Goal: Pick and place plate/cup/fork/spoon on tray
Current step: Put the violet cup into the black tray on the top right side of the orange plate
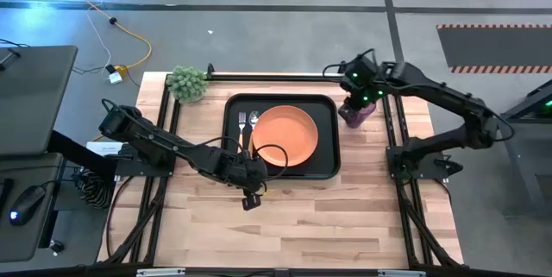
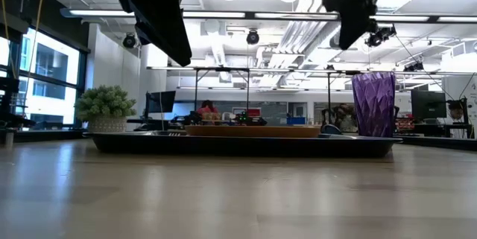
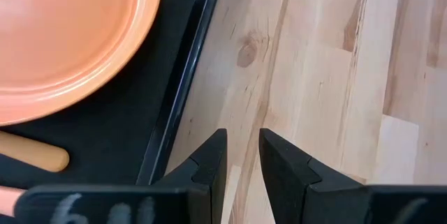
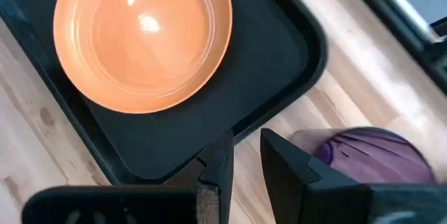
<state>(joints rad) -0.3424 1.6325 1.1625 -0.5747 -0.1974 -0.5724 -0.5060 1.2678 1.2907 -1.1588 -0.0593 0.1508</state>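
The black tray [image 1: 323, 160] lies in the middle of the table. The orange plate [image 1: 285, 135] rests flat on it. The fork [image 1: 242, 127] and the spoon [image 1: 254, 122] lie on the tray left of the plate. The purple cup [image 1: 356, 113] stands upright on the wood just right of the tray's far right corner, and also shows in the right wrist view [image 4: 370, 155]. My right gripper [image 4: 246, 155] hovers above the cup with its fingers close together and empty. My left gripper [image 3: 243, 155] hangs over the wood just in front of the tray's near edge, toward its left end, fingers close together and empty.
A small potted plant [image 1: 187, 83] stands at the table's far left corner. Black frame rails [image 1: 259, 74] run along the far edge and down both sides. Bare wood [image 1: 285, 225] stretches from the tray to the near edge.
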